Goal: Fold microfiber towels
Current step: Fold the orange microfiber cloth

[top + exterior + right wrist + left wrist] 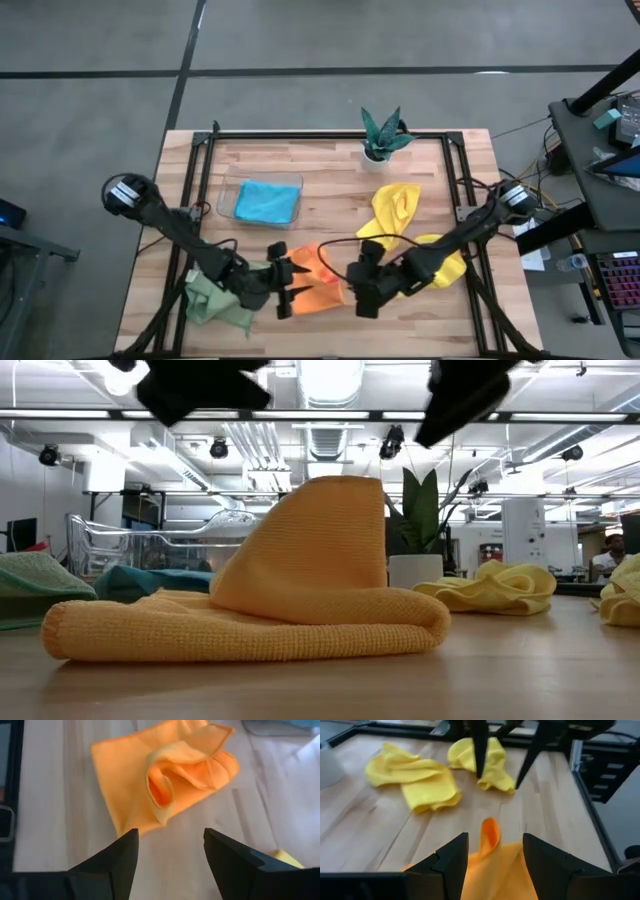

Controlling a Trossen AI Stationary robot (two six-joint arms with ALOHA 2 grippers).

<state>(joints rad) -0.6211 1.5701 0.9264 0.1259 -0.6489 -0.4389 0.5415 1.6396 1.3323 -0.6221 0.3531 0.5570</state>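
A soft orange microfiber towel lies crumpled on the near middle of the wooden desk, flat at its base with one fold standing up in a rounded peak. The left gripper hangs just left of it with its fingers apart, holding nothing, the towel's raised fold showing between the two dark fingers in the left wrist view. The right gripper hangs just right of the towel, fingers likewise spread and empty. A rumpled pale green towel sits at the near left corner beneath the left arm. Two yellow towels lie bunched on the right side: one toward the middle, the other nearer the right edge, partly under the right arm. A bright blue towel rests inside a clear shallow plastic tray at the far left. A small teal-leaved plant in a white pot stands at the far edge.
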